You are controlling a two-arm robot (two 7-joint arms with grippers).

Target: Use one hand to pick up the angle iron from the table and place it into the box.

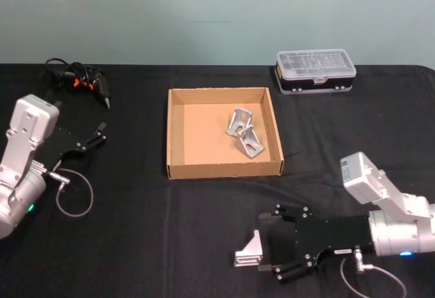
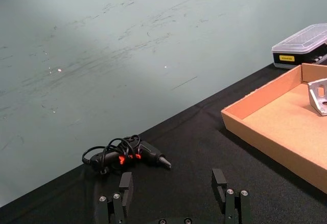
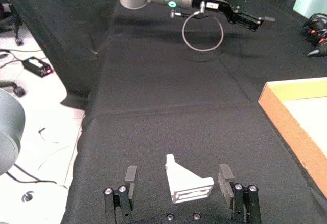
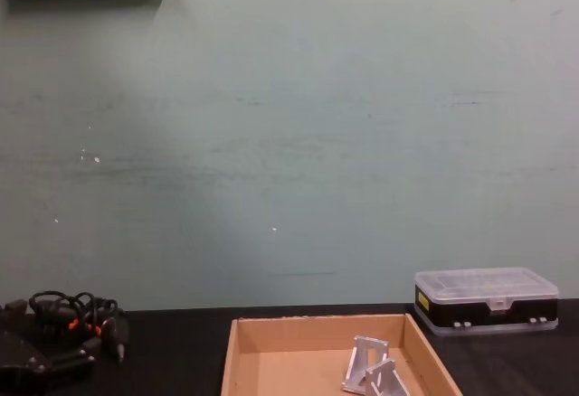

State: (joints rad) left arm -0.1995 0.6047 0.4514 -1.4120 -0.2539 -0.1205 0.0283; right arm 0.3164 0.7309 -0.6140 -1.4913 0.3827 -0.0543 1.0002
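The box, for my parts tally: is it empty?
No, two angle irons lie in the box, while the open right gripper straddles a third angle iron on the table.

A silver angle iron [image 1: 249, 252] stands on the black table [image 1: 170, 230] in the lower middle of the head view, between the spread fingers of the right gripper [image 1: 270, 245]. The shallow tan cardboard box [image 1: 224, 169], at the centre, holds two more angle irons [image 1: 244, 133].
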